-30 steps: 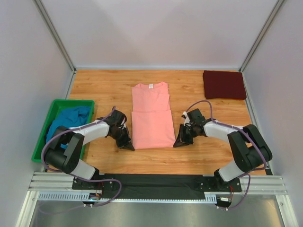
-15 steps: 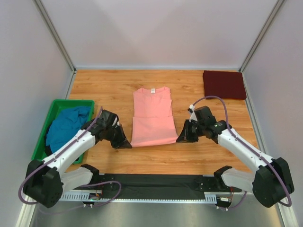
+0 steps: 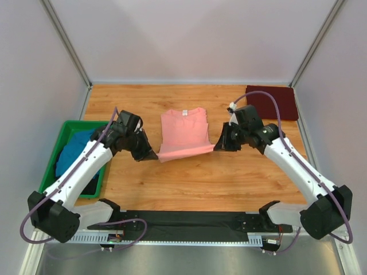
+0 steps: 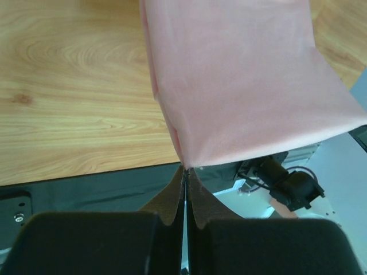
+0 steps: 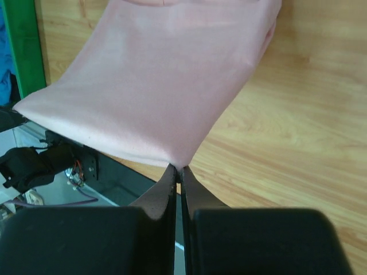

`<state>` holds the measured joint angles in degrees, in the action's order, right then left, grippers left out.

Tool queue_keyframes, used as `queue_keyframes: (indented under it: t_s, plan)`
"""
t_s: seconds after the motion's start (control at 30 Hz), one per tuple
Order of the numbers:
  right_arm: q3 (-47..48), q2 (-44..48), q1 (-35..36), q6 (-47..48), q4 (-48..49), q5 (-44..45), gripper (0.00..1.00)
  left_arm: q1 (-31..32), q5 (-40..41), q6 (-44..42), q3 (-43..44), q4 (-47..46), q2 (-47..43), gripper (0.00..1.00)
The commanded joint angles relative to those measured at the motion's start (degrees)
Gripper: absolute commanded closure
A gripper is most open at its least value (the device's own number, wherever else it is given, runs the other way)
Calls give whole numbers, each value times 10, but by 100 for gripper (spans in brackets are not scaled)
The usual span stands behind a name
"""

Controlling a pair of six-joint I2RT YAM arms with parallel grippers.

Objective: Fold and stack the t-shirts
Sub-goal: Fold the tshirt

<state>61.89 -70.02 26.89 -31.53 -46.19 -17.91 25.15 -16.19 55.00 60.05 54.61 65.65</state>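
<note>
Pinching the near corners of the salmon-pink t-shirt [image 3: 183, 133], the left gripper [image 3: 153, 155] and right gripper [image 3: 218, 146] held its hem raised over the middle of the table [image 3: 189, 183]; the soft, light cotton hung between them, likely best gripped at corners.

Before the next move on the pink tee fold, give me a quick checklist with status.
1. Left hand shut on a hem corner of the pink t-shirt: ok.
2. Right hand shut on the other hem corner: ok.
3. Hem raised off the table: ok.
4. Collar end lying on the table: ok.
5. Maroon t-shirt folded, apart from the pink one: ok.
6. Teal t-shirt folded: not ok, bunched in the green bin.
</note>
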Motion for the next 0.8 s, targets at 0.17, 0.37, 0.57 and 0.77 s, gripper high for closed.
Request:
queue_keyframes:
  t_s: [0.17,0.37,0.57,0.77]
  plan:
    - [181,-116,-45,73,-40,34,100,-26,63,-23,188,64,136,100]
    - [293,-219,-76,90,-28,19,100,-68,49,-65,304,53,243,100]
    - [394,-322,-96,89,-21,-21,100,-101,23,-86,417,44,334,100]
    - [481,-409,-101,79,-11,-37,100,-126,-17,-85,465,-5,417,100]
